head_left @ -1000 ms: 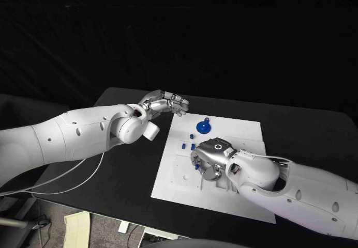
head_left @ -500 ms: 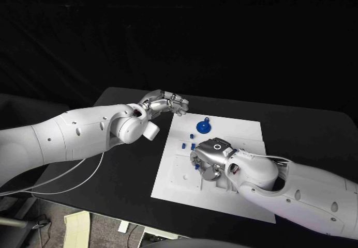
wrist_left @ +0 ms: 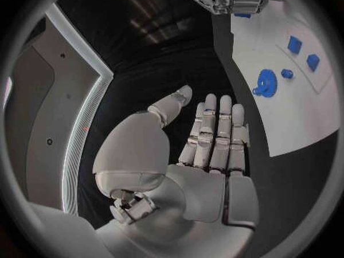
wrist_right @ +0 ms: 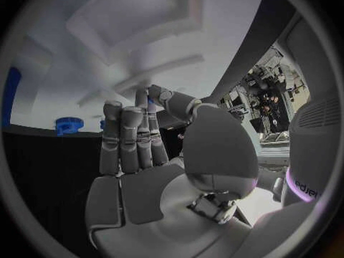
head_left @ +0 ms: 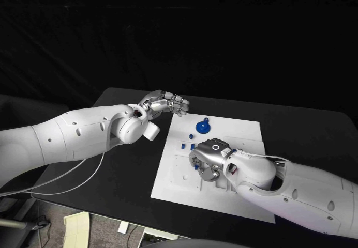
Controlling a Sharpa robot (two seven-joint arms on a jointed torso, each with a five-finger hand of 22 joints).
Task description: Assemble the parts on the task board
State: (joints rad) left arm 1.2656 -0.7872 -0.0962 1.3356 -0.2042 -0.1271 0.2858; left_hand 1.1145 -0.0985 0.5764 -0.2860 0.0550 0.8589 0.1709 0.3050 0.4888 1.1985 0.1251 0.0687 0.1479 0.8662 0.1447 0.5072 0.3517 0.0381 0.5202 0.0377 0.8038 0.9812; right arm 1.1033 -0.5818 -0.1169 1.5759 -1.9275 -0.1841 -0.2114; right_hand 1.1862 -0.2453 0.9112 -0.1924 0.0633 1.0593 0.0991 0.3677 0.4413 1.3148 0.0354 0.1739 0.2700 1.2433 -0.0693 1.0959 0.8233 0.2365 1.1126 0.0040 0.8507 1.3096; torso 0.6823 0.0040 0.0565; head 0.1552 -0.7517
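Currently the right hand is set low over the middle of the board, its fingers curled, with thumb and index fingertips brought together; a trace of blue shows at the fingertips in the right wrist view, but whether a part is pinched there cannot be told. The left hand is held off the board, just past its far left corner above the surface, fingers loosely extended together and holding nothing. A round blue gear lies near the board's far edge, and small blue parts lie toward its left edge, just beside the right hand. The step in hand is judged to be the seating or picking of a small part under the right hand. It would be done well if the part were kept squarely aligned with its recess, pressed straight down with light force, and the neighbouring pieces left undisturbed by the fingers.
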